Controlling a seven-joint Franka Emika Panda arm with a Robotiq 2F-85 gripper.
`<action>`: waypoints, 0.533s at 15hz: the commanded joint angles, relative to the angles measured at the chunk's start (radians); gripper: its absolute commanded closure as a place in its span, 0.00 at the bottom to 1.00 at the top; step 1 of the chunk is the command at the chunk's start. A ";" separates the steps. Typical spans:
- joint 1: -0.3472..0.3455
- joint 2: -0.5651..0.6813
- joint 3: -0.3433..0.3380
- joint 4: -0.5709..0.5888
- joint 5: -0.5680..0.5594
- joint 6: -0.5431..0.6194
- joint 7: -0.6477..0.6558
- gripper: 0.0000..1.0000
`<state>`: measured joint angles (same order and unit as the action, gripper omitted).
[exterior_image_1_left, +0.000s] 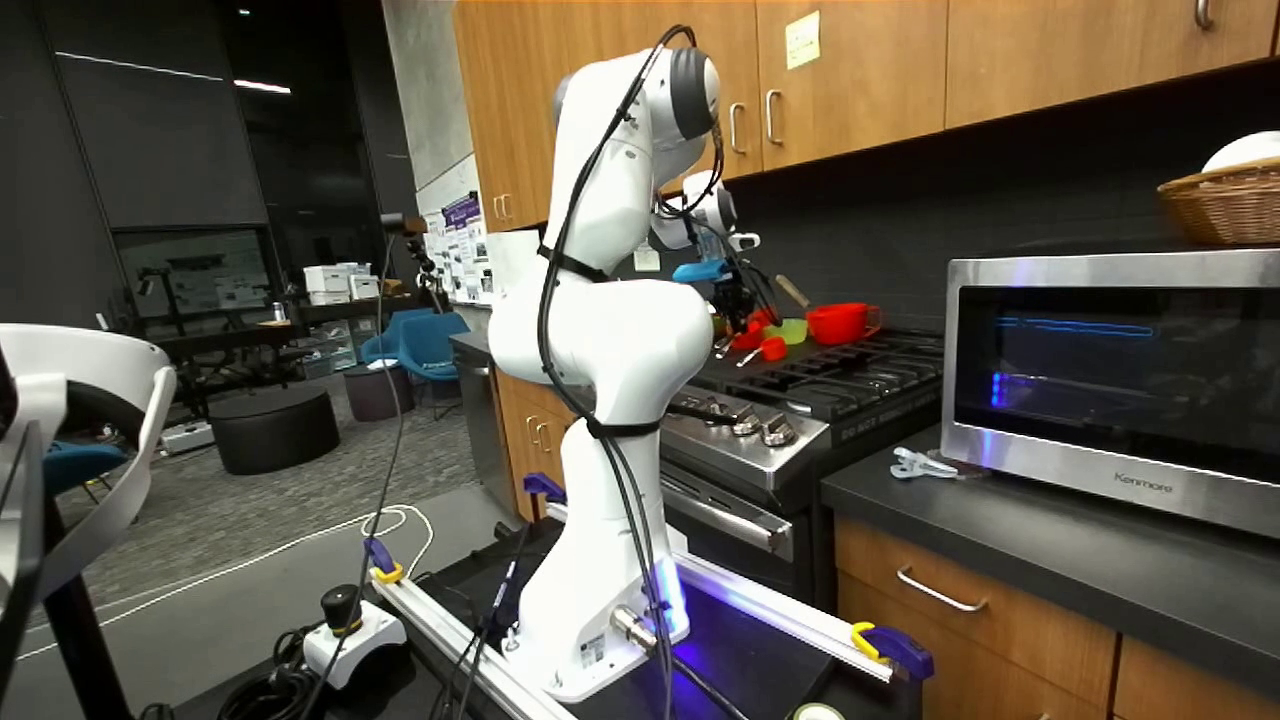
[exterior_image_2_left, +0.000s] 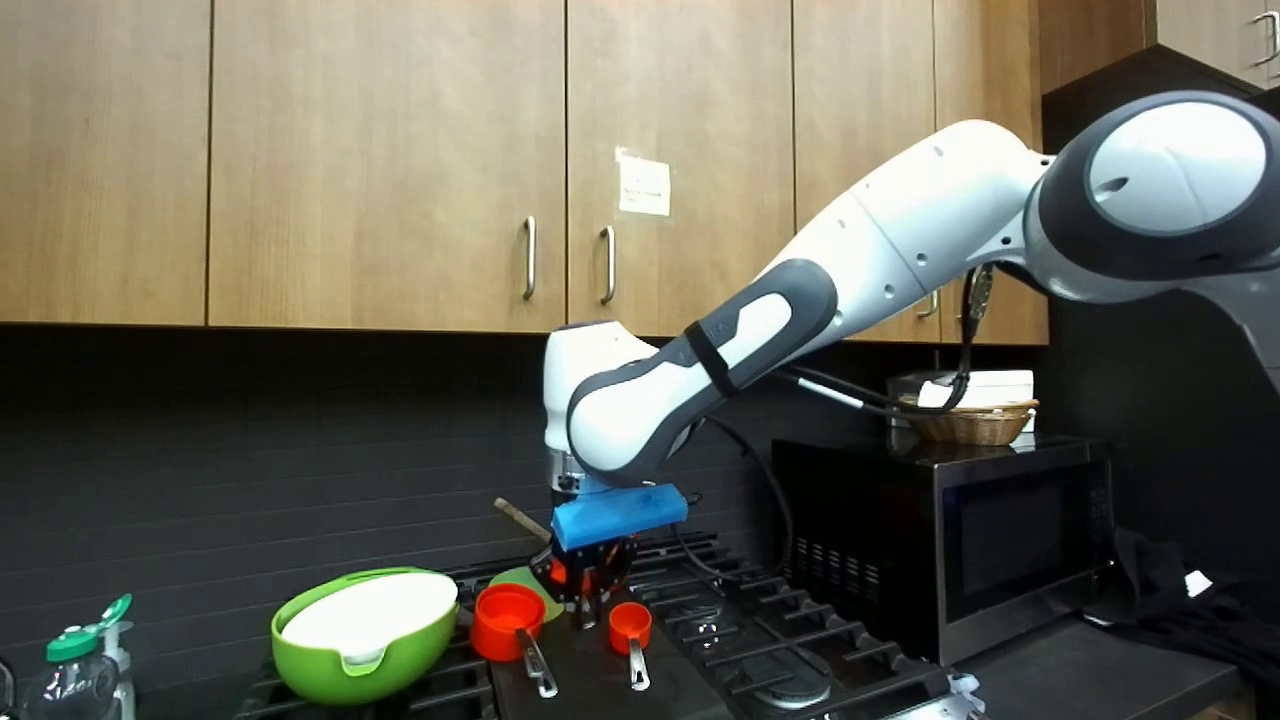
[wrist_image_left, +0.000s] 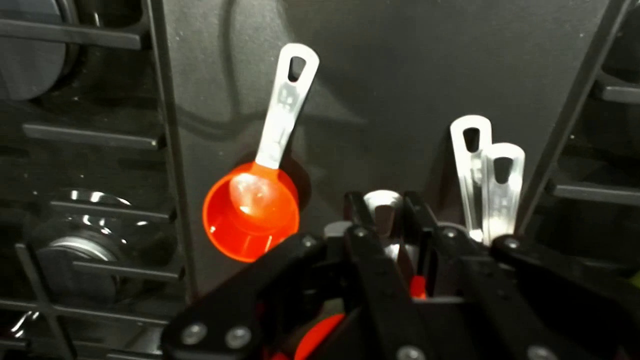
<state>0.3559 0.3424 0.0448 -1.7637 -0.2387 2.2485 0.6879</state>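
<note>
Nearest in the wrist view, the claw (wrist_image_left: 385, 202) is closed on a slim silver handle (wrist_image_left: 382, 196) over the dark stovetop plate (wrist_image_left: 400, 70), probably because its flat shape pinches securely; whatever it belongs to is mostly hidden. Near it, a red measuring cup (wrist_image_left: 242, 217) rests, its metal grip (wrist_image_left: 286, 112) lying clear and reachable.

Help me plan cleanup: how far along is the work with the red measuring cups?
Apparently done: two overlapping handles suggest nested cups, though that is not certain. In hand: the gripper is closed on another metal handle; whether it is lifted, I cannot tell. Left, perhaps: the small red cup, which sits apart with its own handle free.
</note>
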 joint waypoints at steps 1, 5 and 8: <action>-0.014 -0.056 0.006 -0.079 -0.015 0.011 0.033 0.92; -0.018 -0.066 0.013 -0.098 -0.011 0.005 0.032 0.92; -0.021 -0.069 0.019 -0.107 -0.005 0.004 0.026 0.54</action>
<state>0.3480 0.3111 0.0491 -1.8317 -0.2387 2.2505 0.7008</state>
